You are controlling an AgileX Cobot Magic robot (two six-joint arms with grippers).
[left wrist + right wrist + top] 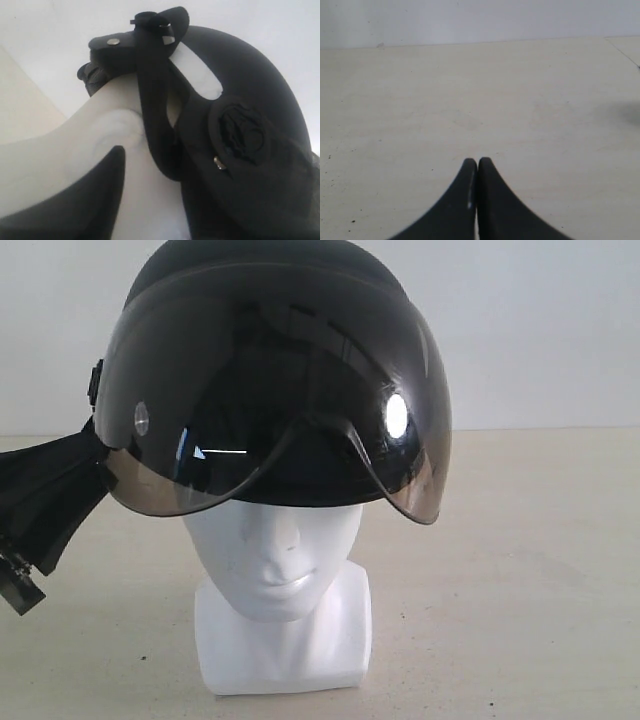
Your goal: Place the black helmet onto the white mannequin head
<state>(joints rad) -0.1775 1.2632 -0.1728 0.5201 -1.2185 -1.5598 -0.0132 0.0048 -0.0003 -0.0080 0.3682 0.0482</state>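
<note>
Jaws of left gripper [85,462] stood part-open at 9 o'clock of black helmet [270,370], one finger [95,200] off its ear flap [240,140]. Helmet sat atop white mannequin head [280,570]. Right gripper [478,167] pinched closed over table [470,100], farther away. Left exit, I'd judge: out toward 9.

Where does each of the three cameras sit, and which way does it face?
Exterior: in front of the white mannequin head, facing it and the black helmet on it; left arm at the helmet's side.
Left wrist: close beside the head, looking at the helmet's strap and shell; both left gripper fingers show.
Right wrist: low over the table, facing the wall; the shut right gripper shows.
Shared: exterior and left wrist both show helmet and head.
</note>
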